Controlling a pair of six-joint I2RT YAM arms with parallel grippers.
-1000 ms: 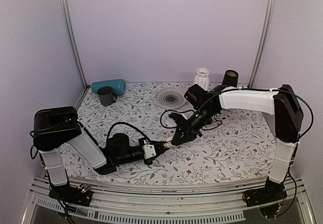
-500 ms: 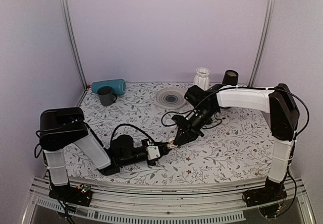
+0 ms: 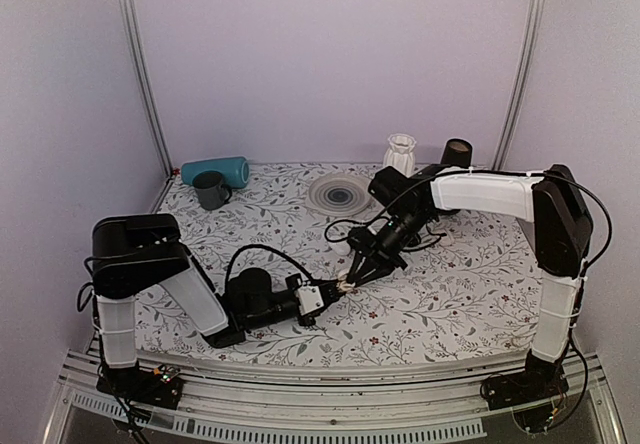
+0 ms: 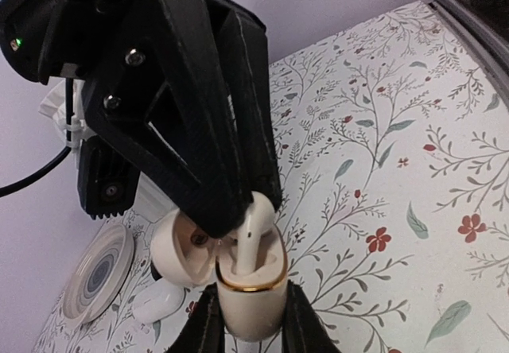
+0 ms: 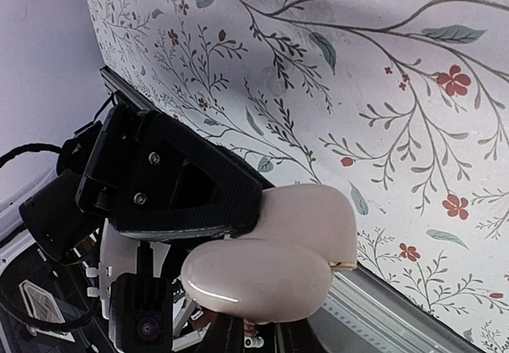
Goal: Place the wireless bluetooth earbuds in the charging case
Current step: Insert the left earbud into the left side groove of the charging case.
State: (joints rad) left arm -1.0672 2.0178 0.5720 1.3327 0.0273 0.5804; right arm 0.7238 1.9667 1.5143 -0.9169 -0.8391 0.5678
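Floral-print counter [image 4: 413,154] under lilac walls. At its near middle the left gripper [image 4: 253,327] is clamped on the case [image 4: 253,293], open end up. From above, the right gripper [image 4: 251,207] pinches an earbud [image 4: 254,234] whose stem tip sits inside the case rim. To seat it well, keep the stem in line with its well, press gently, and let go only once it is down. The fingers hide both wells. A white lump [image 4: 157,303] beside the lid [image 4: 176,250] may be the second earbud.
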